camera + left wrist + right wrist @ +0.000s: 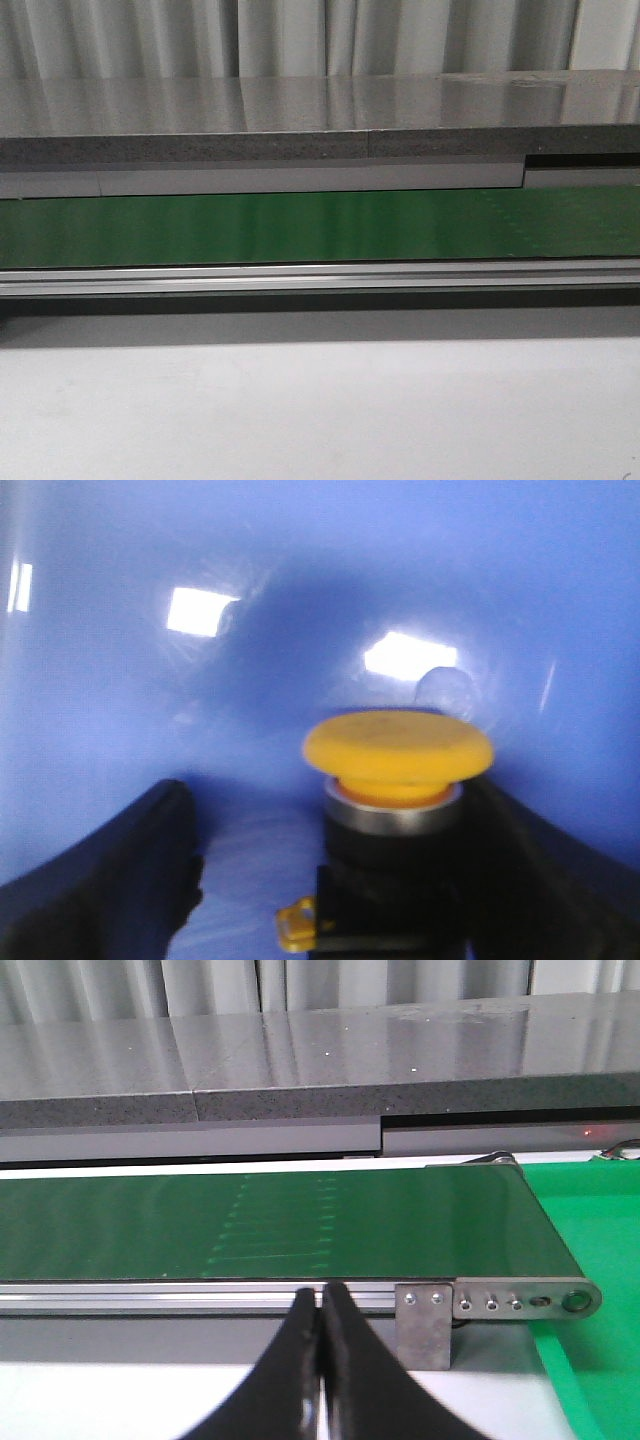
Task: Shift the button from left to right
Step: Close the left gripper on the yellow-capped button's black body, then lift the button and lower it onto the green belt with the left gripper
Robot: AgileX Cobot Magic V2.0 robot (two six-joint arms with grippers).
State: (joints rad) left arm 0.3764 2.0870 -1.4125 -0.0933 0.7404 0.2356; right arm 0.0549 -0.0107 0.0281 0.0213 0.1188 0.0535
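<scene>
**Operator A:** While the button sits between the spread fingers of the left gripper, what failure modes apply?

**Operator B:** Two, in my judgement. First, the fingers are not pressed on the body: one stands clearly apart from it; the other lies close beside it, and contact there cannot be confirmed. A lift before closure would leave the button behind. Second, the yellow cap overhangs the black body, so a closure set too high would bear on the cap edge and could tilt or eject the part.

**Operator A:** Where is the button located?

**Operator B:** Inside a blue container, whose glossy wall fills the left wrist view. The cap faces up, above a metal collar, with a small yellow tab at the base. It is off-centre between the fingers, nearer one than the other.

**Operator A:** State of the right gripper?

**Operator B:** Fingers pressed together, holding nothing, pointed at the green conveyor belt. A green tray lies beyond the belt end. The front view shows the belt and the white worktop.
</scene>
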